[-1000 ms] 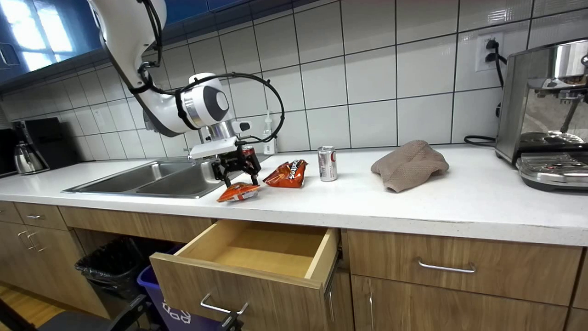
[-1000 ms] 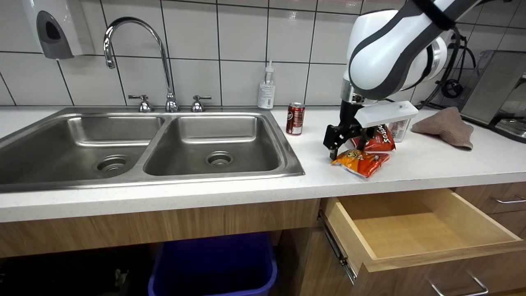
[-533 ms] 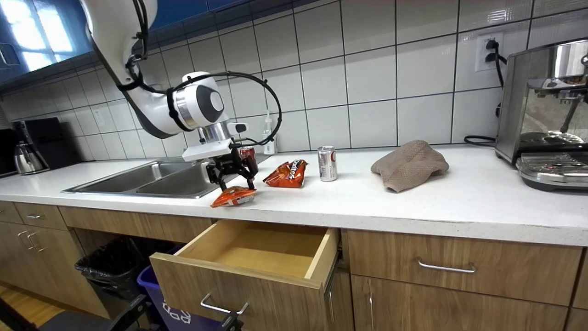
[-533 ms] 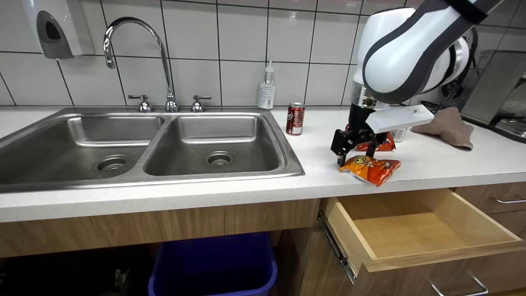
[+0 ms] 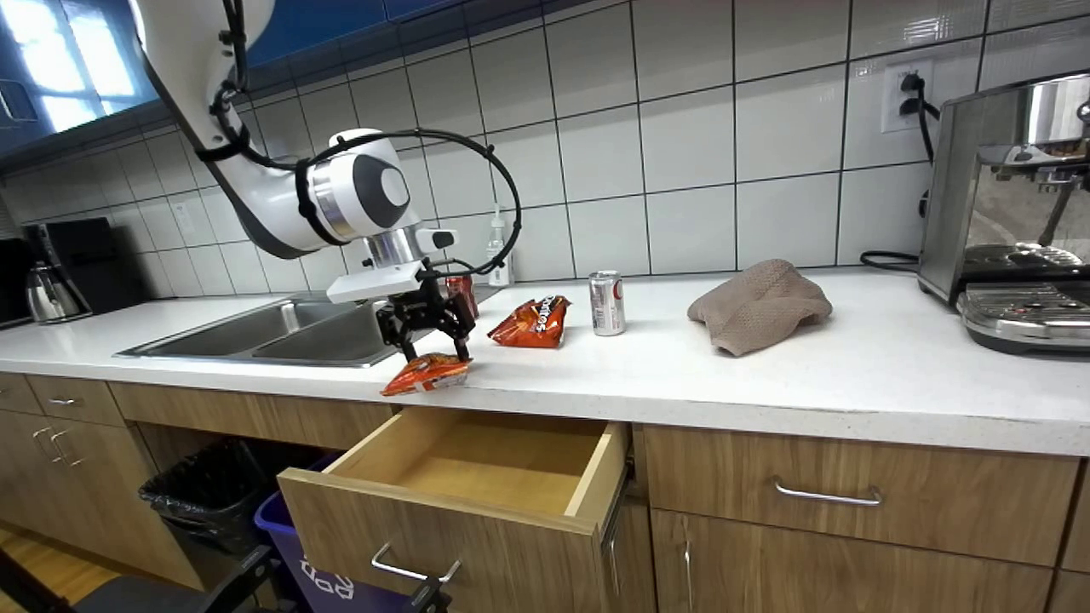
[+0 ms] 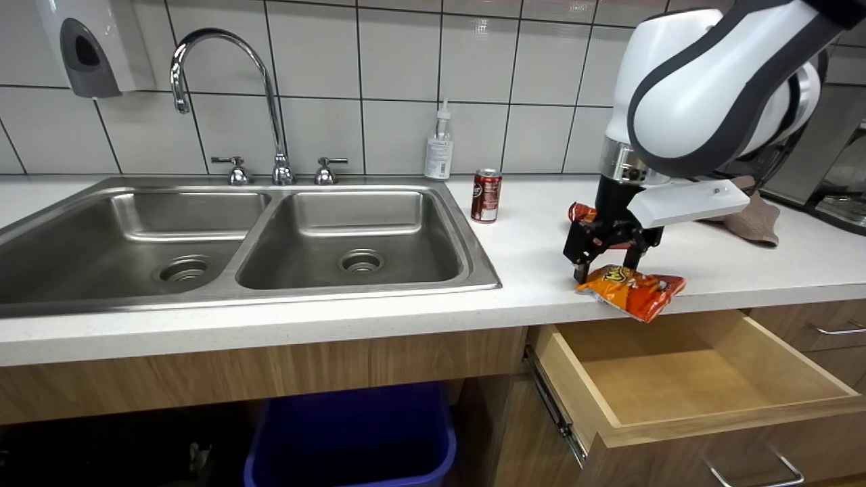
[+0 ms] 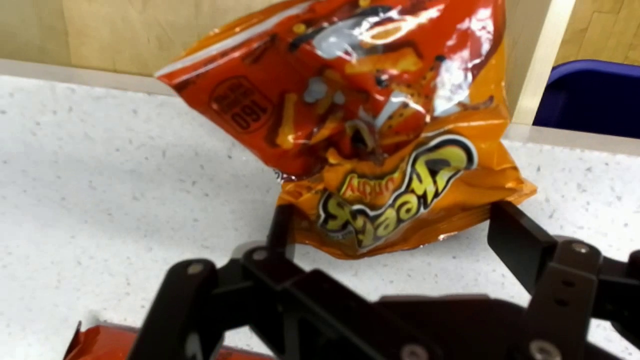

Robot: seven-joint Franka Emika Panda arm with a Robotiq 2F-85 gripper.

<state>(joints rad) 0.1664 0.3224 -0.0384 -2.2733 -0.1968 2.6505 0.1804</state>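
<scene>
My gripper points down at the counter's front edge, fingers wide apart; it also shows in an exterior view and the wrist view. The fingertips touch the rear edge of an orange and red Cheetos bag, one near each end. The bag lies flat and its front part reaches past the counter edge; it shows in both exterior views. A red Doritos bag lies behind the gripper, partly hidden by it in an exterior view.
An open wooden drawer juts out below the bag. A silver can, red can and brown cloth stand or lie further back. The sink is alongside; a blue bin is below.
My gripper and the Cheetos bag have moved together toward the counter's front edge, away from the Doritos bag. The fingers stay wide apart.
</scene>
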